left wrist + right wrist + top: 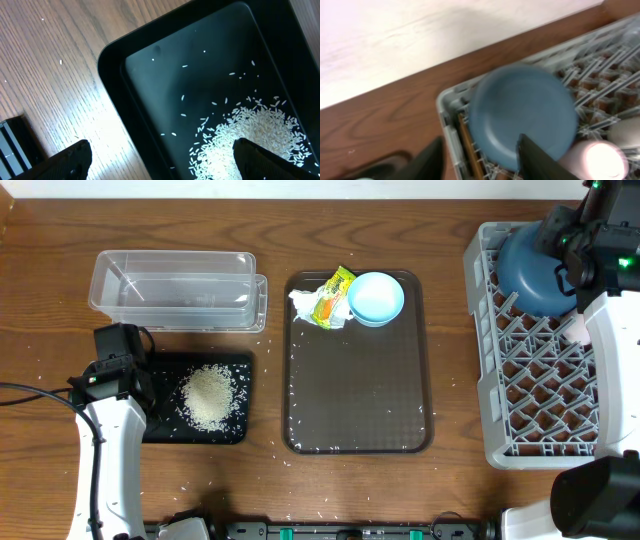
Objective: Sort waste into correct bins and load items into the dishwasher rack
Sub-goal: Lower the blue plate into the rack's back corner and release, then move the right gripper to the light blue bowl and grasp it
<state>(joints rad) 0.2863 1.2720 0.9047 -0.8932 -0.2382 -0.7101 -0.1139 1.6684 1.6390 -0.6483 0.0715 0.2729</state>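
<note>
Black fingertips (75, 160) of the left tool (161, 149) fill the bottom of the left wrist view. They stand wide apart with nothing between them. This tool hovers over one edge of the shallow black rectangular tray (107, 55), and the heap of loose white rice grains (260, 130) lies just under and ahead of it; the rice seems gathered there because this tray serves as the food-waste bin. Beyond the left tool sits the clear rectangular plastic tub (175, 285), which looks empty and is probably meant for the dry waste. The right tool (482, 147) also has its jaws apart, poised just above the large dark-blue round dish (520, 115). That dish lies upside down in a corner of the large square grey plastic rack (445, 100), apparently propped by the prongs and not gripped. A small pink cup (595, 160) rests in the rack beside this tool. Between the two tools, well apart from both, a flat brown serving tray (360, 448) on the wooden bench (450, 220) carries the small light-blue bowl (376, 298). Touching the bowl are the crumpled white tissue (305, 302) and its yellow-green printed wrapper (335, 285), not yet sorted.
</note>
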